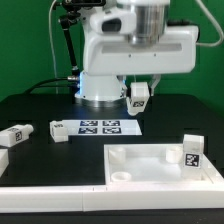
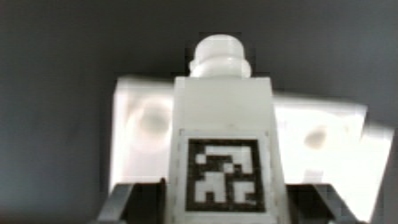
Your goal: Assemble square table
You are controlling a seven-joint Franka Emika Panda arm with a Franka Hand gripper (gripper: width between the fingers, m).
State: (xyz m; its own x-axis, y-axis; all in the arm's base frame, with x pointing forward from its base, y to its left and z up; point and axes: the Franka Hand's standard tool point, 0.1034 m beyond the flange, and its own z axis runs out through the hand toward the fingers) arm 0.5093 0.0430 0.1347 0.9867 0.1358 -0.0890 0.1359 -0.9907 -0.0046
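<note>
My gripper (image 1: 139,98) is shut on a short white leg post (image 1: 139,94) with a tag and holds it in the air above the table, behind the square panel (image 1: 150,172). In the wrist view the post (image 2: 221,110) fills the middle between my fingers (image 2: 135,205), tag toward the camera, rounded tip pointing past the blurred white panel (image 2: 143,125) below. The panel lies flat at the front, on the exterior view's right. A second leg post (image 1: 192,150) stands upright at its near right corner. Two more posts (image 1: 15,133) (image 1: 58,131) lie on the left.
The marker board (image 1: 100,127) lies flat in front of the robot base (image 1: 100,90). A long thin white border bar (image 1: 50,196) runs along the front edge. Another white piece (image 1: 3,158) shows at the far left edge.
</note>
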